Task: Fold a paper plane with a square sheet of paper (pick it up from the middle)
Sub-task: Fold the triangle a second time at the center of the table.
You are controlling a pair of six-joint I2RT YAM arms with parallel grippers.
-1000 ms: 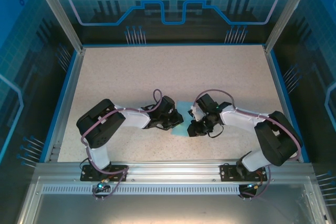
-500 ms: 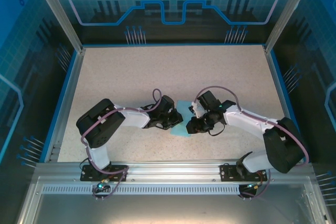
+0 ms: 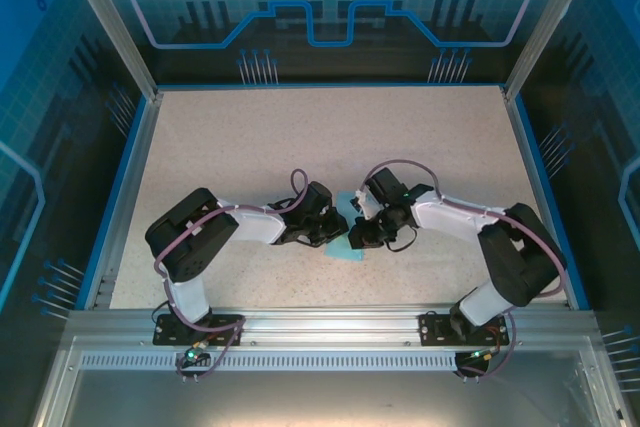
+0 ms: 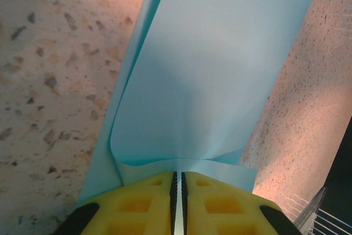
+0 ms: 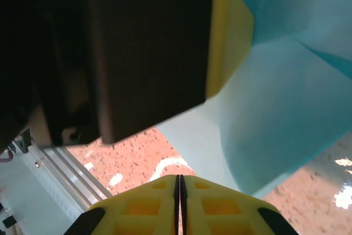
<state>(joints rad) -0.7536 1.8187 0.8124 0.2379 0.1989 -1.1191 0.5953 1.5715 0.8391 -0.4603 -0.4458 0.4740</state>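
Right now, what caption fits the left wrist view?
Left gripper pinches the folded light-blue paper over the speckled table.

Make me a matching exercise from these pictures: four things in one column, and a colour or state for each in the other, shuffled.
1 paper
2 table
3 left gripper
4 pads

a yellow
b jaws shut on the paper
c light blue
d speckled beige

Pairs: 1-c, 2-d, 3-b, 4-a.
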